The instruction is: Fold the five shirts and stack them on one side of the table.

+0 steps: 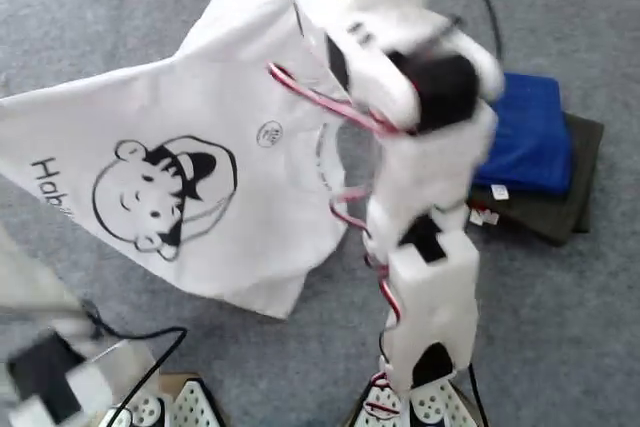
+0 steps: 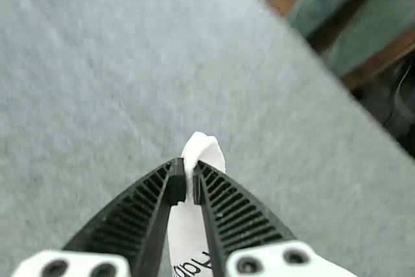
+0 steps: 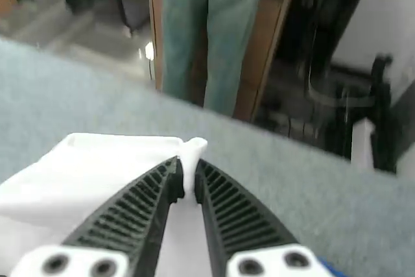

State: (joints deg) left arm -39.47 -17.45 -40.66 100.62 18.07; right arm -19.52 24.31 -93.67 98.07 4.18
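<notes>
A white shirt with a black cartoon face print hangs stretched above the grey table, its lower edge drooping toward the front. My right gripper is shut on one corner of the white shirt, at the far middle of the table, where the right arm reaches. My left gripper is shut on another corner of the white shirt, out toward the table's left side. A folded blue shirt lies on a folded dark shirt at the right side.
The grey table cover is bare in front of the folded stack and at the far left. The left arm's base and cables sit at the front left edge. Furniture stands beyond the table's far edge.
</notes>
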